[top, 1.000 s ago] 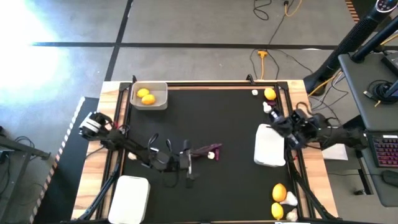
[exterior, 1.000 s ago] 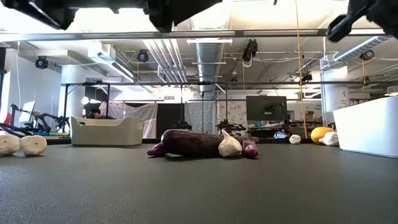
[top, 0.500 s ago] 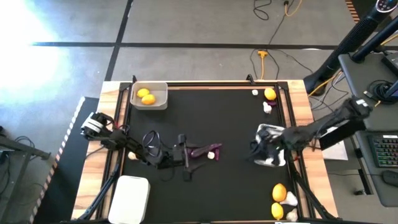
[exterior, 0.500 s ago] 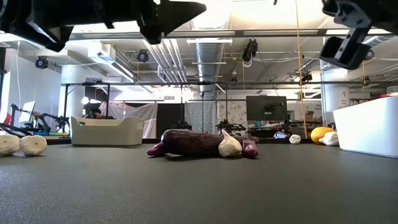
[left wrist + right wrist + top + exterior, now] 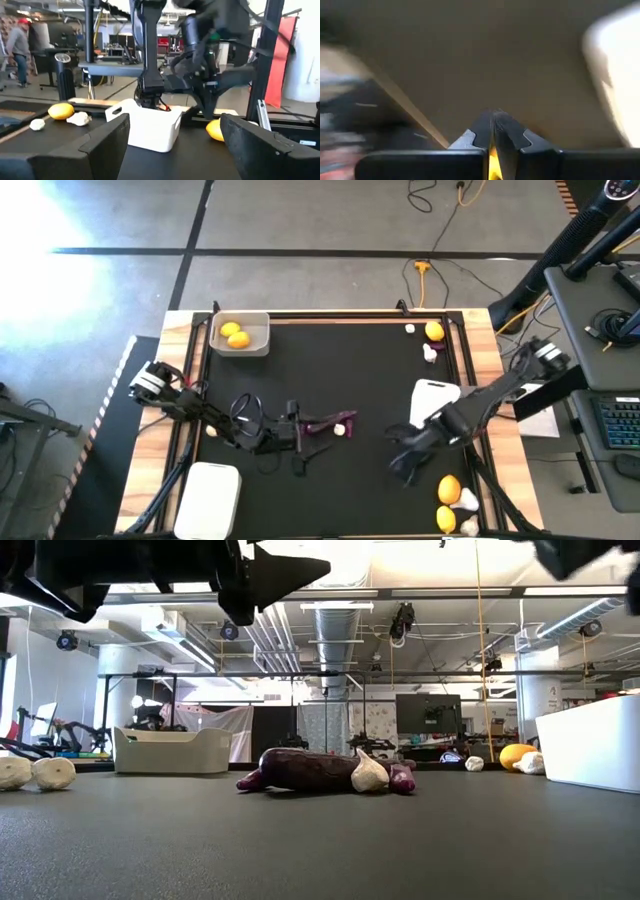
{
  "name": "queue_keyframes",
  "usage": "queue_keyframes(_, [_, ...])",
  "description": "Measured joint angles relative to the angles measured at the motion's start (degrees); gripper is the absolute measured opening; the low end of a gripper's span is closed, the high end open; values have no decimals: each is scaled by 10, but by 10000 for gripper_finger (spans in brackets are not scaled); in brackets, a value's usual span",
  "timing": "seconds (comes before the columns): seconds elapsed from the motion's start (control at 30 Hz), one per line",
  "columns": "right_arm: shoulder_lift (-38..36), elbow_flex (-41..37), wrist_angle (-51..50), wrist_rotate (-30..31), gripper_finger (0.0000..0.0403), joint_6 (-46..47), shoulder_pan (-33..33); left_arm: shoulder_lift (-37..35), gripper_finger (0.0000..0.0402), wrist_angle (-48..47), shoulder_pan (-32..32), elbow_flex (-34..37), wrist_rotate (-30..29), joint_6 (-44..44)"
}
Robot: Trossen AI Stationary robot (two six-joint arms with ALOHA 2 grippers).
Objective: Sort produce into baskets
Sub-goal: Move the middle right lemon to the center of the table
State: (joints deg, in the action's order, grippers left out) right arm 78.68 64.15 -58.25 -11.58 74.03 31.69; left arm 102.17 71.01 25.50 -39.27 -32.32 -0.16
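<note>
Jaws of the left gripper point(image 5: 300, 448) stand apart just beside the eggplant point(image 5: 325, 423), which lies mid-tabletop with its long axis running toward the right edge, a garlic bulb point(image 5: 341, 430) touching its far end. That arm is the nearer. Jaws of the right gripper point(image 5: 403, 463) are together and empty, near the citrus point(image 5: 449, 488) by the front right corner.

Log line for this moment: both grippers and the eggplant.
left gripper: open, beside eggplant | right gripper: shut, above mat near basket | eggplant: on mat mid-table, not held
</note>
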Motion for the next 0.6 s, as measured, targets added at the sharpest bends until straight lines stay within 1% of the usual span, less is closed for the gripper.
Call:
queue_keyframes(0.03, [23,24,-49,-22,11,0,5,0,294,-4,1,0,0,-2])
queue_keyframes(0.1, [67,61,-143,-92,14,-17,16,0,294,-9,2,0,0,-9])
queue_keyframes(0.17, [109,81,-199,-157,24,-40,32,0,294,-15,2,0,0,-15])
queue_keyframes(0.27, [156,91,-209,-239,55,-64,54,0,294,-20,2,0,0,-21])
queue_keyframes(0.33, [183,90,-205,-276,86,-67,65,0,294,-21,3,0,0,-21])
queue_keyframes(0.4, [210,89,-203,-296,123,-77,76,0,294,-21,3,0,0,-21])
queue_keyframes(0.47, [231,88,-205,-302,163,-94,86,0,294,-21,3,0,0,-21])
queue_keyframes(0.53, [247,90,-205,-303,204,-118,94,0,294,-21,3,0,0,-21])
queue_keyframes(0.6, [260,92,-205,-291,242,-138,100,0,294,-22,3,0,0,-21])
